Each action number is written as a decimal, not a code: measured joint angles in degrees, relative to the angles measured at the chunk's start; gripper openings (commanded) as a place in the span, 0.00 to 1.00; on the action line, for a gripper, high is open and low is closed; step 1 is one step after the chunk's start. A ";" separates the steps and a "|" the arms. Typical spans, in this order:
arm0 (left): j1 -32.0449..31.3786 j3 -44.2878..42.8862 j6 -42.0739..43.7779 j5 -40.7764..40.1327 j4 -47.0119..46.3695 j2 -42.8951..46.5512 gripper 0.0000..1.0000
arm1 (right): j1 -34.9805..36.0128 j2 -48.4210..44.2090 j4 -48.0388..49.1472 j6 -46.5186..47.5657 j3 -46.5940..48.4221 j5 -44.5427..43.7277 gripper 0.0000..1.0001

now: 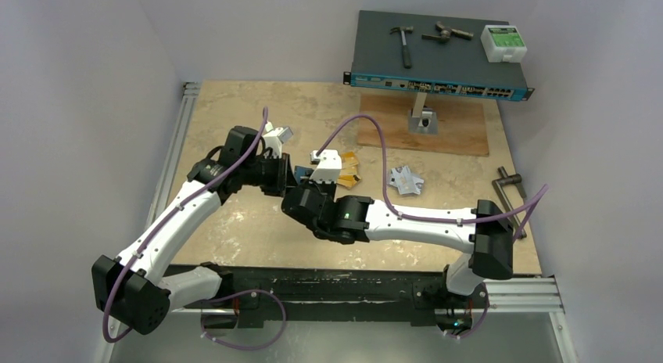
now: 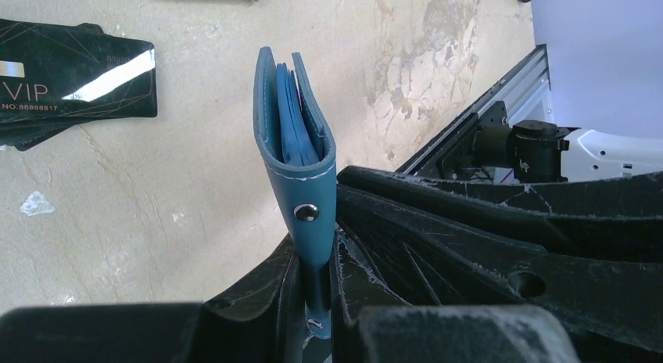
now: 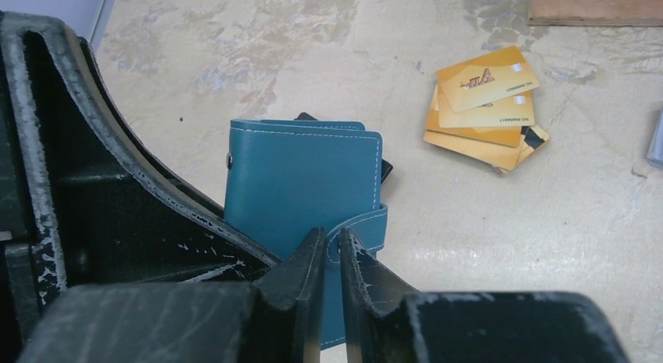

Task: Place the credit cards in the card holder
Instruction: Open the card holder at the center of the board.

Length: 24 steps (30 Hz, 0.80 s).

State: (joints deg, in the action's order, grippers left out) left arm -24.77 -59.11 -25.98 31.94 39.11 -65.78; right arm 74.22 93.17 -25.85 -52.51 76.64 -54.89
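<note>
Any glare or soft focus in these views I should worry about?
Left wrist: bright glare streak across the black VIP card, card holder sharp, left fingers dark, softer near the lens. Right wrist: orange cards crisp, right fingers likewise soft up close. Top external: even light, soft shadows, no hot spots.

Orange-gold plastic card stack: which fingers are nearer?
Right. The right fingers pinch the snap tab of the teal leather wallet, on the side facing the orange-gold stack; the left fingers clamp its opposite edge, farther away.
</note>
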 measured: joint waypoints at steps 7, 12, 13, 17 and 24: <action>-0.02 0.00 0.00 -0.07 0.13 0.00 0.00 | 0.02 0.26 -0.76 -3.19 0.07 0.09 0.00; -0.04 0.00 0.00 0.00 0.68 0.00 0.00 | 0.02 0.28 -3.41 -9.11 0.22 -0.17 0.00; -0.04 0.00 0.00 0.04 0.79 0.00 0.00 | 0.02 0.28 -4.07 -10.45 0.33 -0.26 0.00; -0.04 0.00 0.00 0.44 0.81 0.00 0.00 | 0.02 -0.02 -5.46 -14.21 0.22 -0.74 0.00; -0.07 -0.04 -0.09 4.42 -1.07 1.16 0.00 | -1.99 -3.56 -11.54 -16.06 -8.31 -0.79 0.00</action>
State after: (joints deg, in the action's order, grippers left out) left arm -24.84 -59.16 -26.06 36.36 38.04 -64.62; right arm 72.23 89.60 -37.39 -68.58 68.34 -55.68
